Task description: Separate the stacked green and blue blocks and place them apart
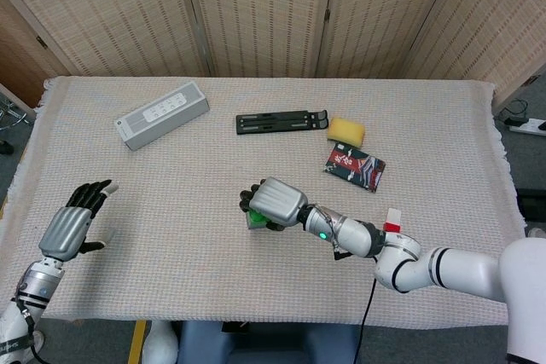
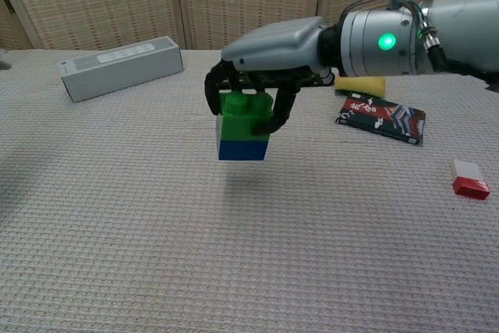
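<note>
Right hand (image 2: 261, 76) clamps the green block (image 2: 243, 117), stack above the desk (image 2: 117, 255); blue block (image 2: 242, 150) could drop off; left hand (image 1: 72, 226) spread, empty

— How's the light?
— Bright and even, seemingly from overhead; only a faint soft shadow on the cloth (image 2: 234, 185) under the raised blocks (image 2: 244, 126).
— Sharpness?
— Both views crisp; the status lamp (image 2: 385, 40) blooms slightly.
</note>
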`<state>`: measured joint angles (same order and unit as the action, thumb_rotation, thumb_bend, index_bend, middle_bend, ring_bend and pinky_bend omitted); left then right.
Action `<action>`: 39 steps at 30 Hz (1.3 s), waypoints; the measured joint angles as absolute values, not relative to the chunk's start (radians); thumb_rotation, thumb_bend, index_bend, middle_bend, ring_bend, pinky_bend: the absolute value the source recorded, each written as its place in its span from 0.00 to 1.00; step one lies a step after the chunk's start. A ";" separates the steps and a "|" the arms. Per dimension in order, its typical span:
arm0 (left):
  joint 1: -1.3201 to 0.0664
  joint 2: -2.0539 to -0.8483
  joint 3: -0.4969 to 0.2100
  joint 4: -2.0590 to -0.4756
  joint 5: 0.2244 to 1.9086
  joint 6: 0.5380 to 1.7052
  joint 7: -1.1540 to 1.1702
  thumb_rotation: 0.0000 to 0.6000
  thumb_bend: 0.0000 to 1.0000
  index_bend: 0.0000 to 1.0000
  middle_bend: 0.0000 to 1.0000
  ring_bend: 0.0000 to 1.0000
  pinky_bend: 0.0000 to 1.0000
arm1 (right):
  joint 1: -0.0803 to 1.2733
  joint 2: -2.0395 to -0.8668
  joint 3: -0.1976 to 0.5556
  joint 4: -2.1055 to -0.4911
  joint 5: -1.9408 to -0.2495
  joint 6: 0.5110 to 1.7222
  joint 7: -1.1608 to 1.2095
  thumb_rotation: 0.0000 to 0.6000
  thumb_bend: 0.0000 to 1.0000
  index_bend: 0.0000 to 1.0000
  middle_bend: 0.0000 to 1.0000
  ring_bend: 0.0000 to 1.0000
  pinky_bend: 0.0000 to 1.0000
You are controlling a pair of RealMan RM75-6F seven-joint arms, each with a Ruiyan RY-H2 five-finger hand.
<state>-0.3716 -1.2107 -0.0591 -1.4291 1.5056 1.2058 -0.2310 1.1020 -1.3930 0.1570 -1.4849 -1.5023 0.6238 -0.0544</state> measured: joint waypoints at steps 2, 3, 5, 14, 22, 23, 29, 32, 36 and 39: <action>-0.388 -1.218 -0.060 -1.420 1.517 1.191 -0.272 1.00 0.42 0.06 0.17 0.00 0.04 | 1.111 -1.385 0.167 -1.499 -1.488 0.619 -0.073 1.00 0.38 0.69 0.50 0.61 0.68; -0.398 -1.223 -0.060 -1.415 1.524 1.183 -0.300 1.00 0.42 0.06 0.18 0.00 0.05 | 1.115 -1.381 0.171 -1.505 -1.481 0.617 -0.079 1.00 0.38 0.69 0.50 0.61 0.68; -0.413 -1.231 -0.060 -1.408 1.534 1.170 -0.344 1.00 0.40 0.07 0.19 0.01 0.06 | 1.122 -1.375 0.180 -1.518 -1.465 0.614 -0.090 1.00 0.38 0.69 0.50 0.61 0.69; -0.498 -1.253 -0.039 -1.382 1.570 1.053 -0.582 1.00 0.33 0.08 0.18 0.00 0.02 | 1.150 -1.360 0.214 -1.555 -1.412 0.613 -0.110 1.00 0.38 0.69 0.50 0.61 0.69; -0.576 -1.241 -0.017 -1.389 1.597 0.955 -0.878 1.00 0.32 0.04 0.15 0.00 0.00 | 1.169 -1.358 0.227 -1.586 -1.371 0.617 -0.151 1.00 0.38 0.69 0.50 0.61 0.69; -0.587 -1.239 -0.014 -1.388 1.604 0.946 -0.922 1.00 0.31 0.03 0.14 0.00 0.00 | 1.172 -1.358 0.229 -1.589 -1.364 0.617 -0.156 1.00 0.38 0.69 0.50 0.61 0.69; -0.663 -1.235 0.018 -1.367 1.667 0.914 -1.188 1.00 0.25 0.00 0.12 0.00 0.00 | 1.188 -1.367 0.236 -1.607 -1.333 0.622 -0.179 1.00 0.38 0.69 0.50 0.61 0.69; -0.701 -1.241 0.039 -1.344 1.697 0.910 -1.267 1.00 0.24 0.00 0.12 0.00 0.00 | 1.192 -1.373 0.237 -1.606 -1.322 0.624 -0.181 1.00 0.38 0.69 0.50 0.61 0.69; -0.732 -1.261 0.062 -1.325 1.720 0.922 -1.311 1.00 0.24 0.00 0.12 0.00 0.00 | 1.200 -1.385 0.236 -1.598 -1.312 0.625 -0.183 1.00 0.38 0.69 0.50 0.62 0.69; -0.744 -1.275 0.068 -1.316 1.723 0.929 -1.323 1.00 0.24 0.01 0.12 0.00 0.00 | 1.205 -1.396 0.235 -1.593 -1.307 0.624 -0.177 1.00 0.38 0.69 0.50 0.61 0.69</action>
<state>-0.7438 -1.2749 0.0678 -1.3157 1.7226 0.9288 -1.3230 1.2053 -1.3963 0.2352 -1.5926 -1.3067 0.6237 -0.1772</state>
